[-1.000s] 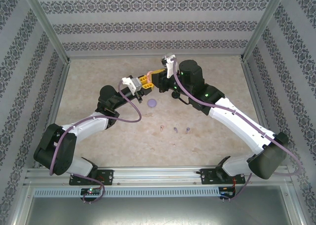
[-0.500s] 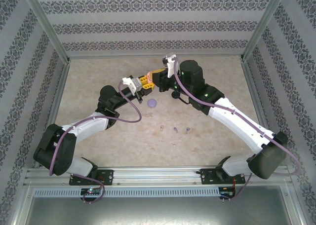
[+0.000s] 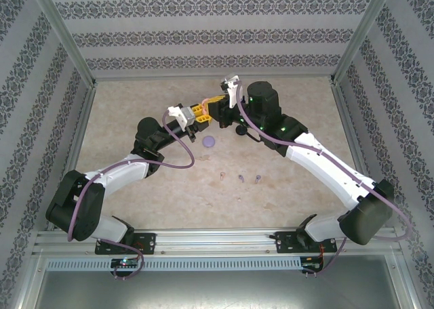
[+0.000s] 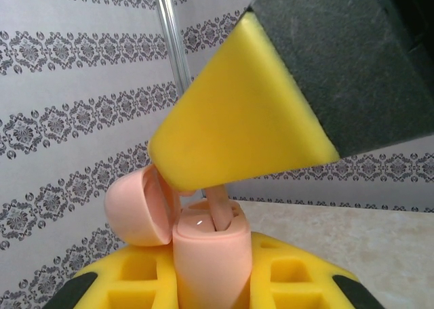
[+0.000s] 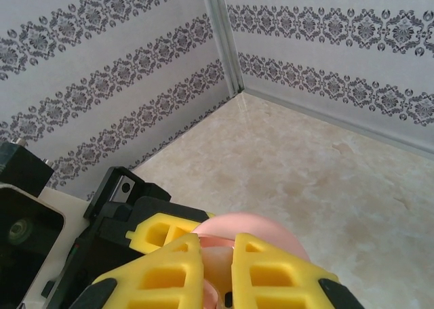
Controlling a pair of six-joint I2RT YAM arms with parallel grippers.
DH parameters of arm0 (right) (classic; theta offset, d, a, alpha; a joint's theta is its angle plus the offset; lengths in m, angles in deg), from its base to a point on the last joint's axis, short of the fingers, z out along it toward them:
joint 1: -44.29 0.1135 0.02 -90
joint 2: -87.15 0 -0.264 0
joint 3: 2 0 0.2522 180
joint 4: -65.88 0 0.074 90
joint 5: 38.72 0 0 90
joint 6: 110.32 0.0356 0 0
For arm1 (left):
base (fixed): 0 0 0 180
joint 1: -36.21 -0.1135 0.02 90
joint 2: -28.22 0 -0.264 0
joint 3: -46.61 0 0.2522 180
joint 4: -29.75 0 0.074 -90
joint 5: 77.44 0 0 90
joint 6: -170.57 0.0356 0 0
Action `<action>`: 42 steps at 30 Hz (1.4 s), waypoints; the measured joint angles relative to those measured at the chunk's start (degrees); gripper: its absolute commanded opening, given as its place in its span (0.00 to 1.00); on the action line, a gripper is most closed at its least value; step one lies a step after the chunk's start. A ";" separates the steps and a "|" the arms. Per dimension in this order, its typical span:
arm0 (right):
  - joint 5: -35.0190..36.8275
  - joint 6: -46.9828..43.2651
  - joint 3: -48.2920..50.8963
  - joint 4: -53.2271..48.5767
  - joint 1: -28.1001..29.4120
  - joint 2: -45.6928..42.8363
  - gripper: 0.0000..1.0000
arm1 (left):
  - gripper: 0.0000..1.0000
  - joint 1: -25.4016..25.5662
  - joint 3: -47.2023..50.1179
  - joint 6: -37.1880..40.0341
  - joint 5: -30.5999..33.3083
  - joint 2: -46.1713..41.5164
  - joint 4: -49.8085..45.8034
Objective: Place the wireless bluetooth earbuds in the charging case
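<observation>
Overhead, upper centre: the left gripper [image 3: 201, 114] and right gripper [image 3: 215, 110] meet tip to tip above the table [image 3: 135, 106], raised so one can feed the other, while loose earbuds [image 3: 241, 179] wait in a row at lower centre, below a round purple case [image 3: 209, 141]. Left wrist, bottom centre: yellow fingers are clamped on the pink charging case [image 4: 210, 255], upright with its lid [image 4: 135, 207] tipped back left so the sockets face up, and a pale pink earbud [image 4: 218, 213] dips stem-first into it. Right wrist, bottom edge: the fingers are nearly together, pinching that earbud right over the case.
</observation>
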 measured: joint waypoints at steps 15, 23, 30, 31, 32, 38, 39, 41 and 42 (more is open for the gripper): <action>-2.10 0.59 -1.14 -2.99 0.09 0.66 0.64 | 0.00 0.00 -0.11 -0.07 0.66 -0.11 -1.25; 2.36 8.59 -0.92 -4.55 -3.45 -4.94 0.72 | 0.00 0.07 -0.09 -0.17 1.55 -0.26 0.87; 8.50 17.68 3.30 -7.04 -6.75 -14.78 0.69 | 0.00 0.31 1.14 0.17 4.81 -1.03 1.79; 9.35 18.82 4.20 -7.91 -6.78 -14.95 0.68 | 0.00 0.31 1.33 0.24 5.44 -1.20 1.84; 10.05 20.24 5.40 -9.01 -6.78 -14.82 0.67 | 0.00 0.31 1.51 0.24 6.23 -1.38 1.90; 13.64 26.80 10.56 -17.66 -5.09 -5.14 0.62 | 0.00 0.24 2.38 0.24 9.88 -3.26 2.27; 14.19 27.45 10.73 -19.04 -4.24 -3.28 0.62 | 0.00 0.24 2.62 0.24 10.21 -3.61 2.29; 15.93 29.42 10.71 -22.14 -1.57 0.96 0.60 | 0.00 0.22 3.19 0.24 11.08 -4.35 2.40; 16.50 30.32 10.64 -23.19 -0.20 2.73 0.60 | 0.00 0.11 3.50 0.24 11.34 -4.66 2.45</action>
